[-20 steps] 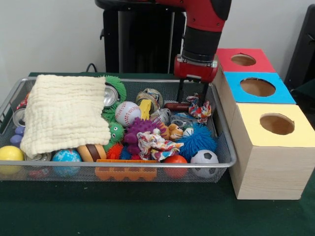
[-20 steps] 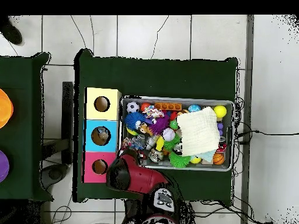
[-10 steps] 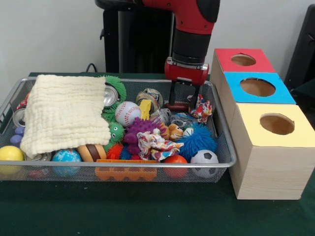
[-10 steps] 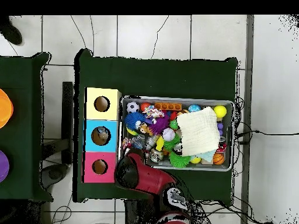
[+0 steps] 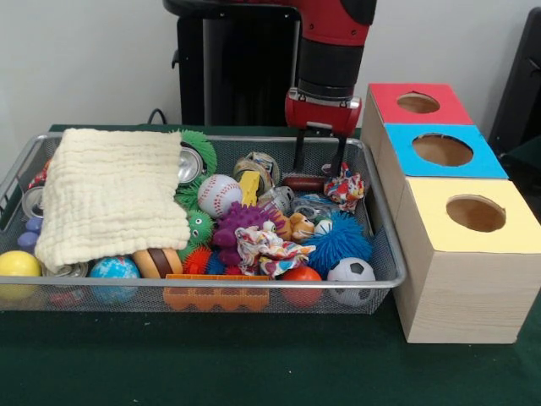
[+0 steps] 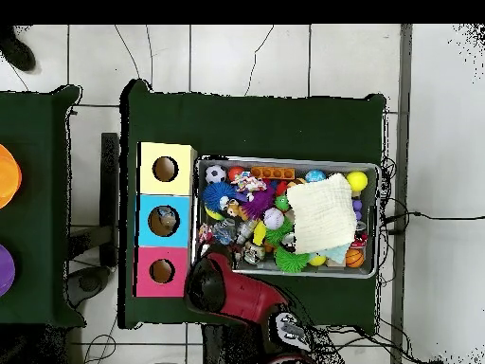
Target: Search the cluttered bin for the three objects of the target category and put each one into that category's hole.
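Silver mesh bin [image 5: 382, 254]; end effector [image 5: 318, 161] near far rim.

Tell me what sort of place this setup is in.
Most likely a robotics lab set up for a sorting test. A red robot arm hangs over a wire mesh bin crammed with toys, three colour-topped wooden boxes with holes stand beside it, and cables trail over the tiled floor.

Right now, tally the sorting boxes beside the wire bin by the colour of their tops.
Red-topped box: 1
Blue-topped box: 1
Yellow-topped box: 1
Total: 3 boxes, each with one round hole, standing in a row against the wire mesh bin.
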Controlling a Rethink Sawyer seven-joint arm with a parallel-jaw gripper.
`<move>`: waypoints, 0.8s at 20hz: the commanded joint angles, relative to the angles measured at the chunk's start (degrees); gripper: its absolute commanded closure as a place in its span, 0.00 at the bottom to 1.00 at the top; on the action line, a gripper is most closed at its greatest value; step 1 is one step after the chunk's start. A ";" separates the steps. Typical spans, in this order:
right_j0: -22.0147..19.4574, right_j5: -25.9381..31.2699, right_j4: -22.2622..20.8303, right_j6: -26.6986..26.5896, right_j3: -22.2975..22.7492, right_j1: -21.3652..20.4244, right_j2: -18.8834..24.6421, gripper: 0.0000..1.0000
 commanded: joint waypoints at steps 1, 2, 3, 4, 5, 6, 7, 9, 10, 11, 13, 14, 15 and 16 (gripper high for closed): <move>1.01 -2.49 0.18 14.11 1.49 -0.21 3.48 0.00; 0.62 -2.33 -0.22 13.71 1.53 0.12 3.67 0.00; 0.24 -2.17 -0.62 13.31 1.57 0.45 3.86 0.00; -0.11 -2.31 -0.98 13.20 1.79 0.67 4.11 0.00; -0.56 -2.76 -1.57 13.19 2.31 0.87 4.37 0.00; -1.01 -3.21 -2.16 13.17 2.83 1.06 4.64 0.00; -1.45 -4.07 -2.78 13.49 3.43 1.32 4.94 0.00; -2.09 -5.83 -3.91 14.21 4.57 1.89 5.23 0.00; -2.15 -6.04 -4.14 14.27 4.77 1.98 5.16 0.00; -2.33 -6.71 -4.60 14.56 5.40 2.11 5.11 0.00; -2.33 -6.98 -4.95 14.36 5.61 2.21 4.83 0.00; -2.44 -7.04 -5.10 14.18 5.52 2.34 4.84 0.00; -2.86 -7.05 -5.64 13.54 5.00 2.62 4.95 0.00; -3.12 -6.72 -5.75 13.00 4.25 2.86 5.06 0.00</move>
